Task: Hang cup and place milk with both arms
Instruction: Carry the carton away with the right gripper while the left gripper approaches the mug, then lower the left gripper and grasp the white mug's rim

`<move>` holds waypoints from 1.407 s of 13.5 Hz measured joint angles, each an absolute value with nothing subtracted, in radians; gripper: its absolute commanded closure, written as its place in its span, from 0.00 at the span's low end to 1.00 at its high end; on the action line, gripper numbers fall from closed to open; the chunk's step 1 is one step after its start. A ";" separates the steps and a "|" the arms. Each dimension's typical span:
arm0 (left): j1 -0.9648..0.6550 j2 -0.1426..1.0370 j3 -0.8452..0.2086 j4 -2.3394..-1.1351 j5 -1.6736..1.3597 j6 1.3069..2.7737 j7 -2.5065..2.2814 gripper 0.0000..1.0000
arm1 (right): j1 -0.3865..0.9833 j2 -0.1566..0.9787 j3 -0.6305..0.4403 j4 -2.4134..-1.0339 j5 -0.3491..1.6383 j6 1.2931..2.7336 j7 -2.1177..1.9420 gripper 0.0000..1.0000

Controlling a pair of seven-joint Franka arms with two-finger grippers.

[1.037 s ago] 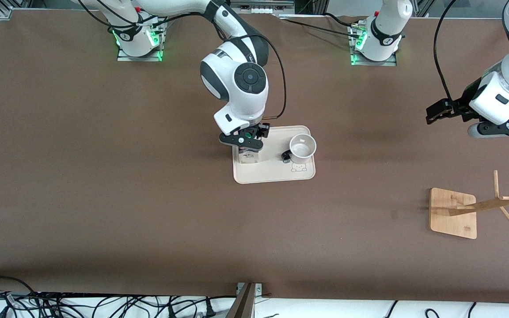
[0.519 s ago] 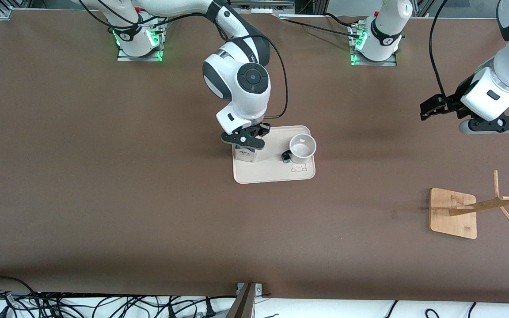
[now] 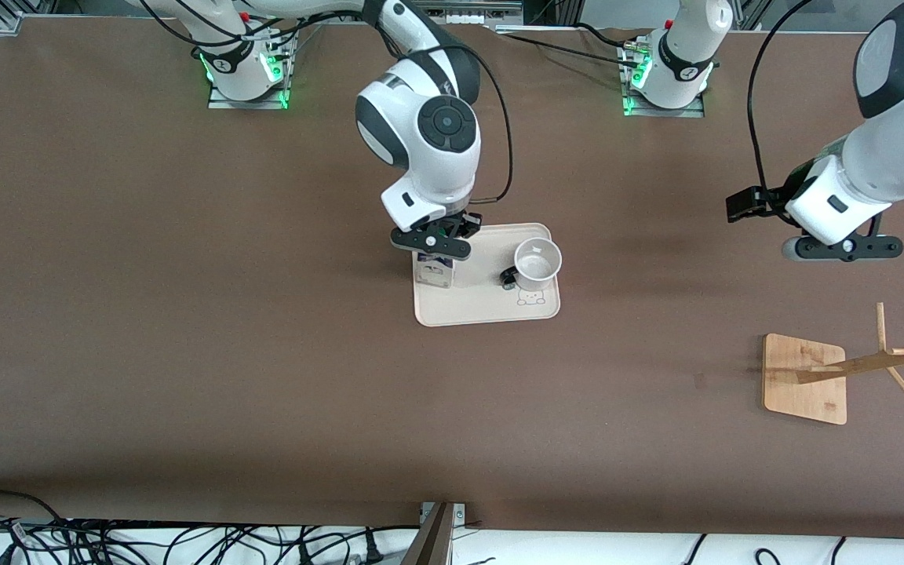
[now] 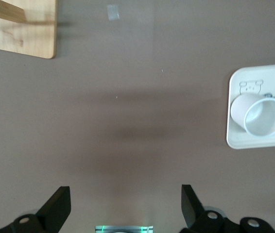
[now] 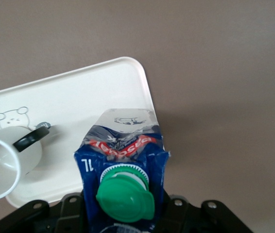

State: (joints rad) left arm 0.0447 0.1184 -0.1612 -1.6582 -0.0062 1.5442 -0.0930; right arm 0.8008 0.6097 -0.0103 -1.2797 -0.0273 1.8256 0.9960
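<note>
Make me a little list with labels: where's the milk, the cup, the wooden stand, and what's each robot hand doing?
milk: upright, gripped by the right end effector, at the tray's edge
cup: upright on the tray, beside the milk
wooden stand: toward the left arm's end of the table, nothing hanging on it
left end effector: open, over bare table

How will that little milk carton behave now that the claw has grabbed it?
The milk looks like thin card: its sides crease by the right gripper, so it probably dents under a hard squeeze. Tall and narrow, it may tip if set down crooked. Its green cap is on, so spilling seems unlikely.
</note>
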 measured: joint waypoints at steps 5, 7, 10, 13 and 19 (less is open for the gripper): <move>0.043 0.131 -0.213 -1.660 -0.008 1.505 0.099 0.00 | 0.789 0.541 -0.029 -1.172 -0.023 1.665 0.932 0.54; 0.038 0.138 -0.269 -1.666 -0.009 1.504 0.107 0.00 | 0.748 0.507 -0.047 -1.163 0.015 1.633 0.828 0.54; 0.033 0.170 -0.332 -1.680 -0.022 1.537 0.108 0.00 | 0.594 0.438 -0.059 -1.168 0.043 1.524 0.569 0.54; 0.032 0.188 -0.389 -1.728 -0.039 1.642 0.110 0.00 | 0.436 0.377 -0.064 -1.178 0.048 1.431 0.337 0.54; 0.028 0.190 -0.542 -1.872 -0.042 1.876 0.111 0.00 | 0.228 0.329 -0.075 -1.220 -0.023 1.349 0.017 0.54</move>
